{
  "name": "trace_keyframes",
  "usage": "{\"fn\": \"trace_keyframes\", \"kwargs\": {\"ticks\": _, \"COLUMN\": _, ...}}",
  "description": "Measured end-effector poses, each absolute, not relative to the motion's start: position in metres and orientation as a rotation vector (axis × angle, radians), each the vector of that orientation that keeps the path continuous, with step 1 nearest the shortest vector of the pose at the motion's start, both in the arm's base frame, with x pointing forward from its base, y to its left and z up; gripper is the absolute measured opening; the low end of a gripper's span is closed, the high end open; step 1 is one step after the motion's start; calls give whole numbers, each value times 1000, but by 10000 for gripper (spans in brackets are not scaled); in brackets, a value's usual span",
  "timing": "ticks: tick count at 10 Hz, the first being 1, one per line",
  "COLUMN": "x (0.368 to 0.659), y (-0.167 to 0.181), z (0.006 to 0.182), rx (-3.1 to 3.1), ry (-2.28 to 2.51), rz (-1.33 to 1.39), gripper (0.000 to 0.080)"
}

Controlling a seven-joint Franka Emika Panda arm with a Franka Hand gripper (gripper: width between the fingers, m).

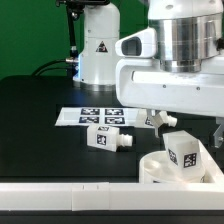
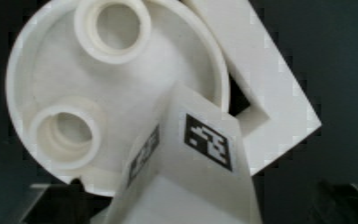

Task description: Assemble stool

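Risks jamming the tilted stool leg (image 1: 185, 150) crooked in a socket of the round seat (image 1: 155, 171) if pressed off-axis; jaws are apart.

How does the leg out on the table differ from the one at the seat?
The table leg lies on its side on the table; the seat leg leans tilted on the seat. The table leg is clear of the arm; the seat leg sits beneath it. Both are white and tagged.
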State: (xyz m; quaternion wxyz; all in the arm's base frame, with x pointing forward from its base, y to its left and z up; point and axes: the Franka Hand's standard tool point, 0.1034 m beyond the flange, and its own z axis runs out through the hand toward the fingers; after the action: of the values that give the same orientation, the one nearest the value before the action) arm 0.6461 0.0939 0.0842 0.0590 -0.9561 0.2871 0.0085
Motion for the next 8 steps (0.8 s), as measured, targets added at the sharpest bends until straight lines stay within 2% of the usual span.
{"fn": "trace_keyframes", "kwargs": {"ticks": 2, "x": 646, "y": 93, "z": 84, "rx": -2946, "ry": 689, "rz": 14, "gripper": 644}}
{"fn": "trace_keyframes", "kwargs": {"ticks": 5, "x": 647, "y": 95, "z": 97, "rx": -3075, "ry": -136, "rz": -53, "gripper": 648}}
{"fn": "trace_keyframes", "kwargs": {"ticks": 6, "x": 645, "y": 99, "z": 96, "rx": -3077, "ry": -356, "rz": -53, "gripper": 648}}
{"fn": "trace_keyframes", "kwargs": {"ticks": 8, "x": 646, "y": 94, "z": 95, "rx": -3063, "ry": -503, "rz": -54, "gripper": 648}}
